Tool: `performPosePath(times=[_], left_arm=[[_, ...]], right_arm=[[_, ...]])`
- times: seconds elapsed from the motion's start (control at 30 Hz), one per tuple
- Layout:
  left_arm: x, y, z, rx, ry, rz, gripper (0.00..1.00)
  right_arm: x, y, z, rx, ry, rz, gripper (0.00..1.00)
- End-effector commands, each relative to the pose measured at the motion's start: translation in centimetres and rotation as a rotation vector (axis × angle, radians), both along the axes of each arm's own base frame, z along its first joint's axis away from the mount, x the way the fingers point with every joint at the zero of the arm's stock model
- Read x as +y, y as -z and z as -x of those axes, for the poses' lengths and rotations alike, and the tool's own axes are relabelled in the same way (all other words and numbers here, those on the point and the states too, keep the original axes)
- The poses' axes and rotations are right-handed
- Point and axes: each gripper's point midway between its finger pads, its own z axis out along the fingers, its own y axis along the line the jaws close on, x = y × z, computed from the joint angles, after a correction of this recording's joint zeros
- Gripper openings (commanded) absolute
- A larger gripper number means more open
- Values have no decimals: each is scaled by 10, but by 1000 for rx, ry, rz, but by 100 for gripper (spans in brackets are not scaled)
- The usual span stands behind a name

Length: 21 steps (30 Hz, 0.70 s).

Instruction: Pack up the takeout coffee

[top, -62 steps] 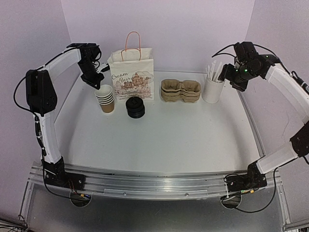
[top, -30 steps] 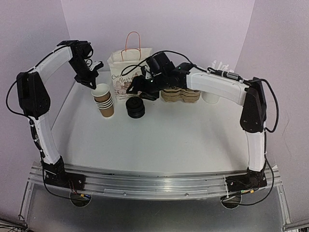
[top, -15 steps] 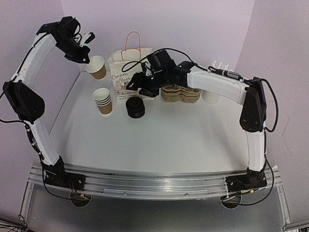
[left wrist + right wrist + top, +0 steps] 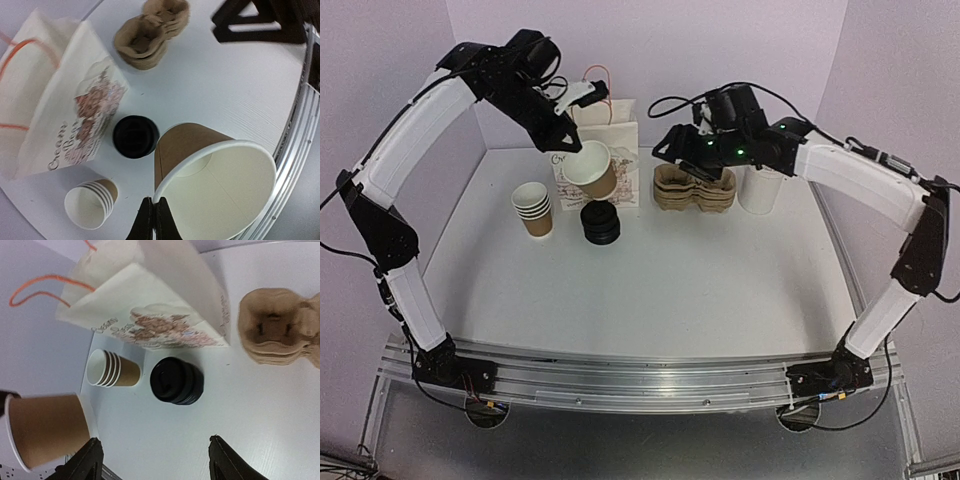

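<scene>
As the left pincer grips the cup, it tilts.

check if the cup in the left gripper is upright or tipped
Tipped somewhat: the cup, pinched at its rim by the left gripper, has its open mouth facing mostly up.

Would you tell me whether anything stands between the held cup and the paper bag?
Nothing visible does: the cup, pinched by the left gripper, hangs before the paper bag; the lid stack sits below on the table.
</scene>
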Motion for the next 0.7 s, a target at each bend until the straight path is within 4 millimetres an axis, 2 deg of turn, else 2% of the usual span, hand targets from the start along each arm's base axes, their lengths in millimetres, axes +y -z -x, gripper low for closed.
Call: performPosePath(times=[0.0, 0.13, 0.3, 0.5, 0.6, 0.67], left_arm=[[1, 44, 87, 246, 164, -221, 0], [-37, 81, 87, 244, 237, -223, 0], [-67, 120, 67, 267, 235, -233, 0], [-74, 173, 58, 306, 230, -282, 0], [-76, 191, 51, 287, 215, -291, 0], [-79, 195, 47, 283, 210, -291, 0]], right_arm=[[-48, -25, 6, -71, 125, 23, 68], [-79, -18, 18, -62, 194, 74, 68], [-106, -13, 31, -50, 252, 103, 69], [-117, -6, 41, -33, 265, 109, 69], [-117, -3, 42, -28, 257, 113, 69], [-116, -1, 42, -25, 253, 115, 69]])
